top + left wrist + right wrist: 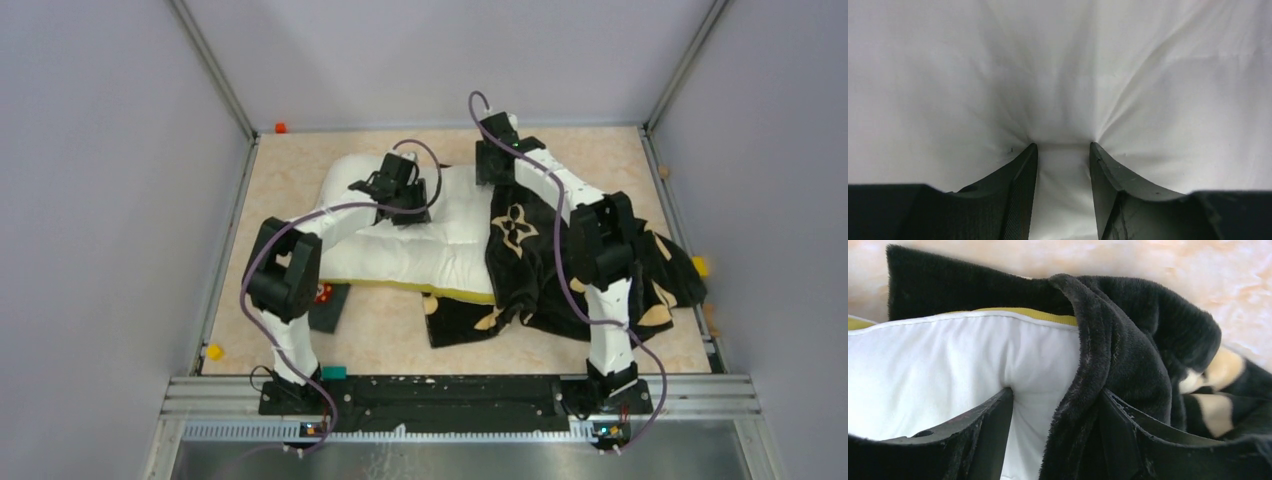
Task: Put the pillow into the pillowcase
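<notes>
The white pillow (440, 250) lies across the middle of the table, its yellow band (440, 290) along the near edge. The black flower-print pillowcase (540, 270) covers the pillow's right end and spreads right. My left gripper (400, 205) presses down on the pillow's top; in the left wrist view (1063, 146) it is part open, with pillow (1063, 75) fabric between its fingers. My right gripper (497, 170) is at the far edge; in the right wrist view (1055, 390) its open fingers straddle the pillowcase rim (1098, 340) together with some pillow (948, 365).
A small dark picture card (328, 305) lies by the left arm's elbow. Small blocks sit at the edges: orange (281, 127) at the far left, yellow (214, 351) at the near left, yellow (701, 266) at the right. Grey walls enclose the table.
</notes>
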Controlling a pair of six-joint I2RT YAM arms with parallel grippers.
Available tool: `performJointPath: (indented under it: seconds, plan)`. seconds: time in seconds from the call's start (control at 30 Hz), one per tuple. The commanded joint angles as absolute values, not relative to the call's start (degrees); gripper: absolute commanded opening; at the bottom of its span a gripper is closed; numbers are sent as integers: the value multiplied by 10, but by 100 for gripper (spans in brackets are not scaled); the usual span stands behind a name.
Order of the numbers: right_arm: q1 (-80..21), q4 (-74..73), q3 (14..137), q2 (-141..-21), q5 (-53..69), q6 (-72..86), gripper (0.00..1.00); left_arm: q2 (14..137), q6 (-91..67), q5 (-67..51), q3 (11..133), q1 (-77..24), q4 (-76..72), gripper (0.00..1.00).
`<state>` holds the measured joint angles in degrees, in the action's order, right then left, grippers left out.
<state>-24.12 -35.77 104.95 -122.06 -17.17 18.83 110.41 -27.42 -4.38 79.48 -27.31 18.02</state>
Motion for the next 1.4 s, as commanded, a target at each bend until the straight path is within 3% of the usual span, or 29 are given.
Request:
performJointPath:
  seconds: [0.0, 0.33, 0.7, 0.83, 0.93, 1.03, 1.1, 1.27, 1.37]
  plan:
    - [-292, -347, 1077, -1234, -125, 191, 61, 1043, -282, -33, 751, -271, 235, 49]
    - [-284, -402, 1129, -1162, -205, 166, 66, 1032, -217, -35, 882, -272, 229, 98]
    - [-258, -460, 1234, -1272, -207, 156, 62, 1217, -198, -24, 1067, -257, 241, 99]
    - [-250, -445, 1199, -1268, -188, 162, 58, 1256, -199, -35, 1081, -257, 237, 99]
    - [-249, -444, 1191, -1271, -178, 164, 56, 1266, -202, -41, 1071, -257, 228, 89]
    - [-249, -445, 1193, -1273, -173, 165, 50, 1265, -204, -47, 1052, -258, 212, 67]
    - [-249, -450, 1203, -1273, -171, 165, 40, 1267, -204, -54, 1051, -257, 210, 51]
    - [-251, -469, 1247, -1278, -157, 169, 0, 1259, -200, -78, 1038, -258, 191, 16]
    - [-262, -477, 1276, -1270, -141, 172, 0, 1245, -199, -105, 1027, -258, 167, 0]
